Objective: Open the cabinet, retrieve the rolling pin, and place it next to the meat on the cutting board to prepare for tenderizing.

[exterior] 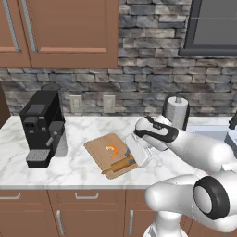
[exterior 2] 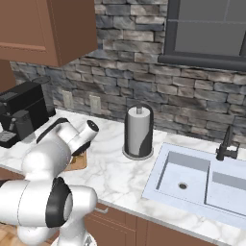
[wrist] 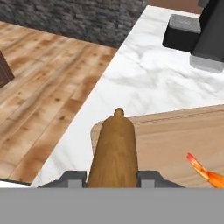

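My gripper [wrist: 113, 177] is shut on the rolling pin [wrist: 114, 148], a tan wooden cylinder with a knob at its far end. The pin sits low over the near edge of the cutting board [wrist: 175, 135]. The meat [wrist: 203, 170], a small orange curl, lies on the board just right of the pin. From the left base view, the rolling pin [exterior: 121, 166] runs along the front right edge of the cutting board [exterior: 99, 150], the meat [exterior: 111, 151] sits mid-board, and the gripper [exterior: 136, 156] is at the pin's right end. The cabinet [exterior: 69, 32] hangs above with its doors shut.
A black coffee machine [exterior: 41, 127] stands left of the board. A paper towel holder [exterior 2: 139, 130] is behind the arm, with the sink [exterior 2: 166, 166] and faucet [exterior 2: 227, 144] further right. The counter edge drops to the wood floor [wrist: 39, 100] close beside the board.
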